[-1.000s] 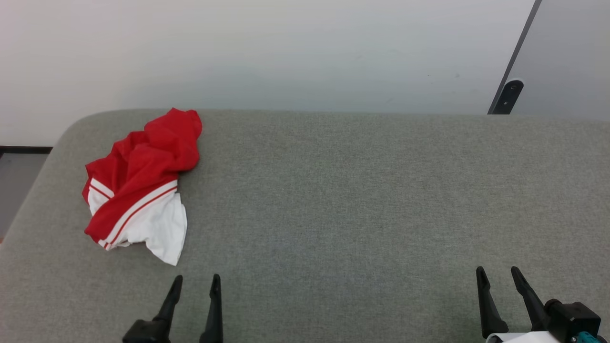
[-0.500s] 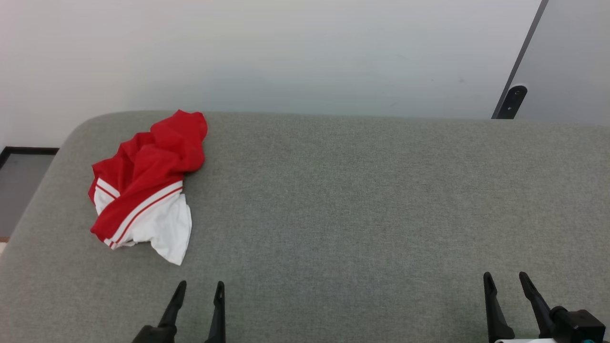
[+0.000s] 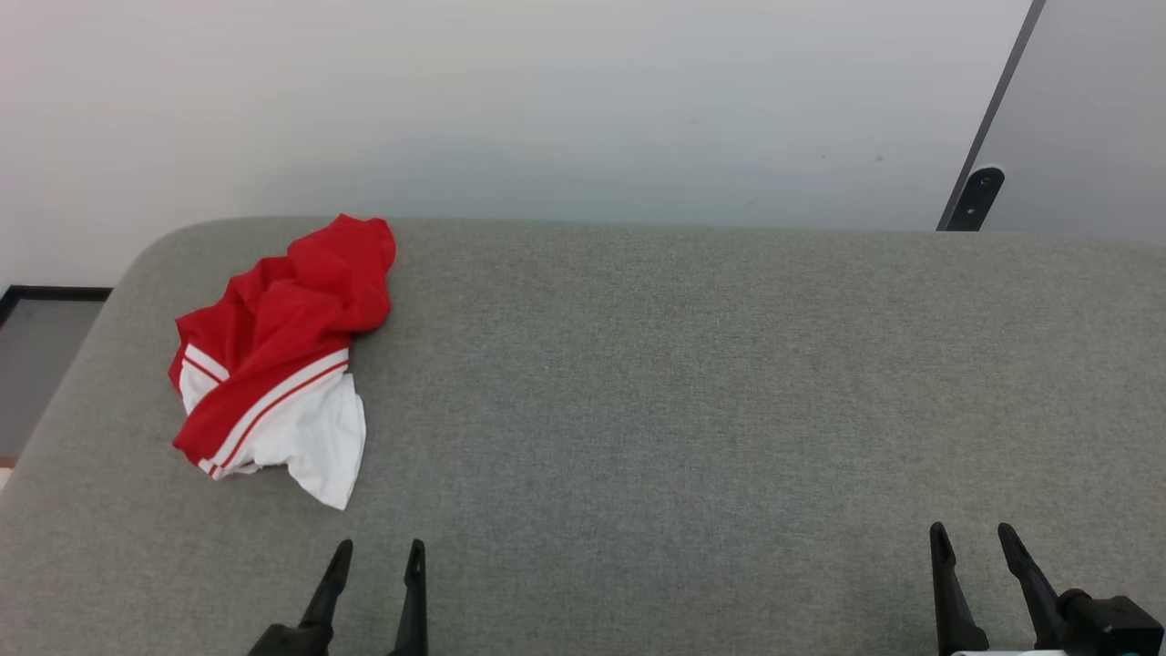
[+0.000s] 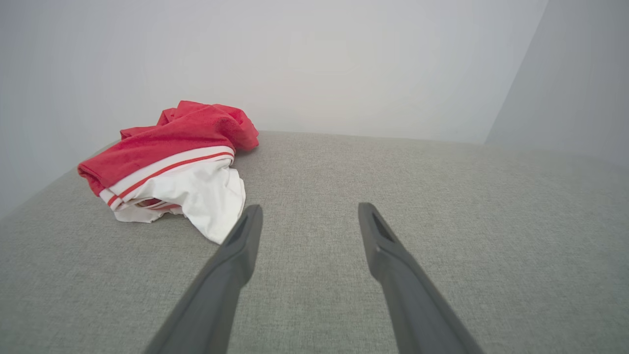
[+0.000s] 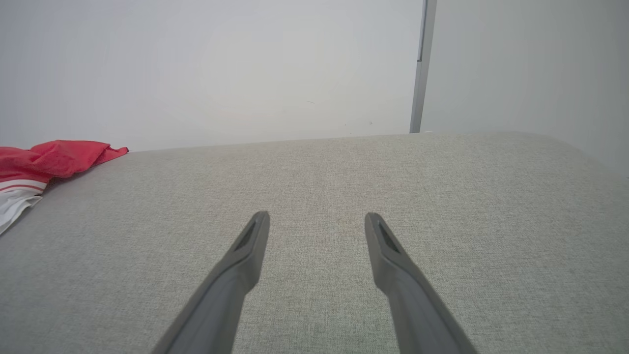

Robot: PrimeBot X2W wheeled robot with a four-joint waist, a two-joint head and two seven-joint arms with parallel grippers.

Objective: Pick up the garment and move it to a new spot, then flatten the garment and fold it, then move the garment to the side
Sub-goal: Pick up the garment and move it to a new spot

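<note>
Currently one garment [image 3: 273,346], crumpled, red over white, lies at the far left corner of the grey counter [image 3: 692,383]. Left claw [image 3: 380,548] near its white edge, not touching, fingers apart, empty. Right claw [image 3: 971,532] well apart at near right, likewise spread, empty. Claw count: two.

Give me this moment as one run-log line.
stage: pre-grasp | garment: crumpled, far left on grey surface, untouched | left tool: open, empty, near garment | right tool: open, empty, far side
</note>
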